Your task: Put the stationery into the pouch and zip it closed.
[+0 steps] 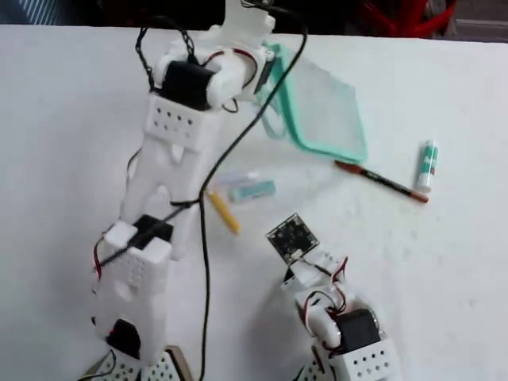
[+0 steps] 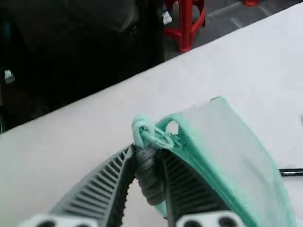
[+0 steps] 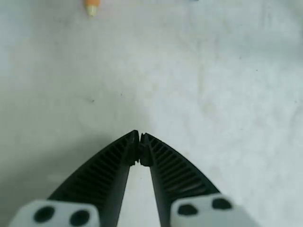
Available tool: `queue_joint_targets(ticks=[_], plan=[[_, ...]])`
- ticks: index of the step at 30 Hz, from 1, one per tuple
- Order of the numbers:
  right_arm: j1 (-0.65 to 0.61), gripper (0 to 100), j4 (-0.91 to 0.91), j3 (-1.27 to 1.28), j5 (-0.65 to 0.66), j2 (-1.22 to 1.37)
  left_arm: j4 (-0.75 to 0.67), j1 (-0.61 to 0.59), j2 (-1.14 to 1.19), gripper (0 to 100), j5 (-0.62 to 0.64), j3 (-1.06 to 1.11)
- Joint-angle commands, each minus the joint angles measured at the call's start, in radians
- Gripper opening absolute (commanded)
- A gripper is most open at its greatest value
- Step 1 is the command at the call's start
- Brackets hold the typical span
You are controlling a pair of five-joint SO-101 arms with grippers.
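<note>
The mint-green mesh pouch point(image 1: 325, 111) lies at the back of the table, and in the left wrist view the pouch point(image 2: 222, 142) has one end raised. My left gripper point(image 2: 147, 158) is shut on the dark knotted zip cord point(image 2: 147, 177), which hangs from the green zip ring point(image 2: 158, 137). From above, the left gripper point(image 1: 266, 59) sits at the pouch's left end. On the table lie a yellow pen point(image 1: 224, 211), a teal eraser point(image 1: 252, 190), a red-and-black pen point(image 1: 381, 181) and a glue stick point(image 1: 427, 165). My right gripper point(image 3: 139, 137) is shut on nothing, low over bare table, short of the yellow pen tip point(image 3: 92, 7).
The right arm point(image 1: 337, 317) stands at the front, its wrist camera board point(image 1: 292, 236) facing up. A black cable point(image 1: 208, 262) runs along the left arm and across the yellow pen. Red stools point(image 2: 187, 21) stand beyond the table's far edge.
</note>
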Motion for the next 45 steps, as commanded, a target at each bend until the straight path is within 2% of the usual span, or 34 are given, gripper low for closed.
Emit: queue_joint_targets(ticks=[1, 4, 8, 10, 24, 30, 34, 38, 45], plan=[[0.007, 1.9, -0.001, 0.006, -0.002, -0.004, 0.023, 0.036, -0.087, 3, -0.012, -0.15], [0.008, 1.9, -0.001, 0.006, -0.002, -0.002, 0.023, 0.059, -0.091, 3, -0.023, -0.203], [0.074, 1.9, -0.001, 0.006, -0.002, -0.005, 0.054, 0.116, -0.091, 7, -0.15, -0.21], [0.107, 1.9, -0.001, 0.006, -0.002, -0.005, 0.081, 0.139, -0.09, 7, -0.175, -0.21], [0.117, 1.8, -0.001, 0.006, -0.002, -0.005, 0.091, 0.145, -0.16, 6, -0.18, -0.269], [0.117, 1.8, -0.001, 0.006, -0.002, -0.005, 0.173, 0.15, -0.285, 6, -0.178, -0.27], [0.119, 1.8, -0.001, 0.006, -0.002, -0.005, 0.27, 0.214, -0.335, 6, -0.181, -0.27], [0.156, 1.9, -0.004, 0.006, -0.002, -0.007, 0.299, 0.283, -0.355, 6, -0.181, -0.27], [0.186, 1.9, -0.005, 0.006, -0.002, -0.007, 0.315, 0.283, -0.358, 6, -0.173, -0.261]])
